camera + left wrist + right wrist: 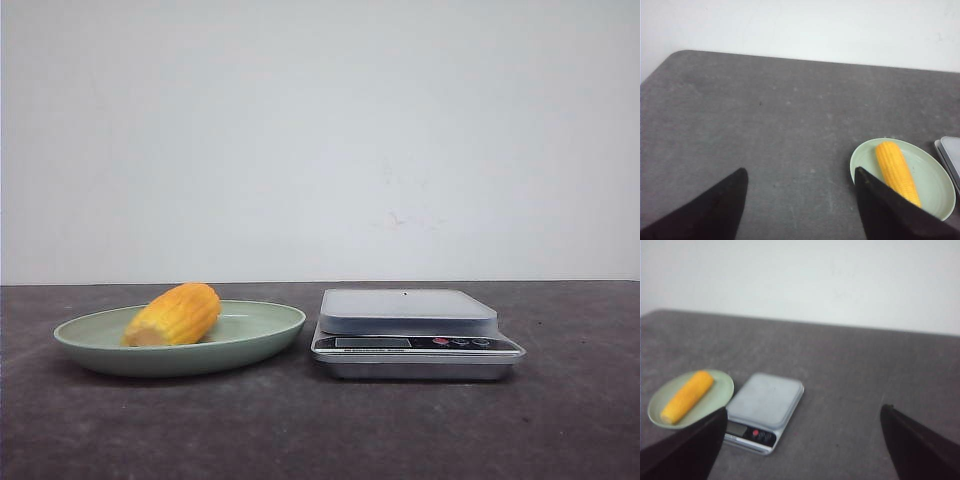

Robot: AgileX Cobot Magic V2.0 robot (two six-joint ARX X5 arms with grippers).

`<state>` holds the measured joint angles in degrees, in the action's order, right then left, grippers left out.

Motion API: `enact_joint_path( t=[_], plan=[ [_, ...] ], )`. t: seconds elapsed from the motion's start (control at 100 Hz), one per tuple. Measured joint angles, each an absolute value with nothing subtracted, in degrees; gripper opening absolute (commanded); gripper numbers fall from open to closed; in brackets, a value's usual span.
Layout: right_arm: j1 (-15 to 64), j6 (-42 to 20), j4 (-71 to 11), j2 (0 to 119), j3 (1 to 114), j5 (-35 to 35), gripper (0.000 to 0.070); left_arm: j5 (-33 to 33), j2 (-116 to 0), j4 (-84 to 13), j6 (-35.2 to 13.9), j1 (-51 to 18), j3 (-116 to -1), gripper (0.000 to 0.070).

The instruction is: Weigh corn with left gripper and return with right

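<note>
In the front view the corn (174, 314) lies on its side in a shallow pale green plate (270, 327) on the dark worktop (320, 430), and the plate sits just beside a silver kitchen scale (410, 330), on the scale's left. The cob's long axis runs slantwise: its paler cut end points toward the camera and away from the scale, its rounded end toward the wall and the scale. No claw shows in this view. In the left wrist view the left claw (800, 192) is spread wide, its two dark fingers (715, 207) well apart with only bare worktop between them, grasping nothing. The corn rests in the plate beyond one finger, which covers the cob's near end and part of the plate's rim; the cob lies outside the gap, lengthwise across the plate, with a corner of the scale just beyond the plate. In the right wrist view the right claw (802, 432) is likewise released, its fingers (917, 445) far apart and holding nothing. The scale lies ahead of the gap, toward one finger; the plate with the corn sits on the scale's far side from the other finger, well apart from the claw, the cob's cut end toward the camera.
</note>
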<state>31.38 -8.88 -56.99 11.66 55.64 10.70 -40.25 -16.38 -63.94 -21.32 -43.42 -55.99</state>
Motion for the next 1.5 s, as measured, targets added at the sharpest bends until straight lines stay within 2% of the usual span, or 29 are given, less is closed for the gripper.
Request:
enact_joint_path(
  t=[0.03,0.06,0.08,0.09,0.1,0.12,0.13,0.17,0.33,0.55,1.2,1.28,1.4,1.5],
  plan=[
    [31.4,-9.1,-56.2,11.6,54.3,10.7,0.0546,-40.1,-16.4,-63.2,-21.2,-43.4,-55.3,0.0319],
    [31.4,-9.4,-55.4,11.6,53.2,10.7,0.0436,-40.1,-16.4,-62.4,-21.1,-43.4,-54.7,0.0239],
    [31.4,-9.6,-54.8,11.6,52.6,10.6,0.0329,-40.1,-16.4,-61.9,-20.9,-43.4,-54.3,0.0189],
    [31.4,-9.7,-54.5,11.6,52.2,10.6,0.0234,-40.1,-16.4,-61.7,-20.9,-43.4,-54.2,0.0129],
    [31.4,-9.9,-54.2,11.6,52.0,10.6,0.0199,-40.1,-16.4,-61.5,-20.9,-43.4,-54.1,0.0086],
    [31.4,-10.2,-53.6,11.6,51.5,10.6,0.0062,-40.0,-16.4,-61.3,-20.9,-43.4,-53.9,0.0],
    [31.4,-10.3,-53.4,11.6,51.4,10.6,0.0,-40.0,-16.4,-61.2,-20.9,-43.4,-53.9,0.0],
    [31.4,-10.5,-52.6,11.6,50.8,10.6,0.0026,-40.0,-16.4,-61.0,-20.7,-43.4,-53.8,0.0009],
    [31.4,-10.8,-49.5,11.5,50.2,10.7,0.0012,-39.4,-16.4,-58.1,-20.5,-43.5,-53.8,0.001],
    [31.4,-11.0,-49.5,11.5,50.2,10.6,0.0012,-39.1,-16.4,-54.4,-20.5,-43.5,-53.8,0.0027],
    [31.4,-11.0,-49.5,11.5,50.2,10.6,0.0012,-39.0,-16.1,-54.6,-20.5,-43.2,-53.8,0.0027],
    [31.4,-11.0,-49.5,11.5,50.2,10.6,0.0012,-39.1,-15.7,-54.6,-20.0,-40.1,-53.8,0.0027],
    [31.4,-11.0,-49.5,11.5,50.2,10.6,0.0012,-38.5,-15.6,-54.5,-19.4,-31.7,-53.8,0.0027],
    [31.4,-11.0,-49.5,11.5,50.2,10.5,0.0012,-32.2,-14.0,-51.6,-18.6,-23.2,-52.4,0.0027]
  ],
)
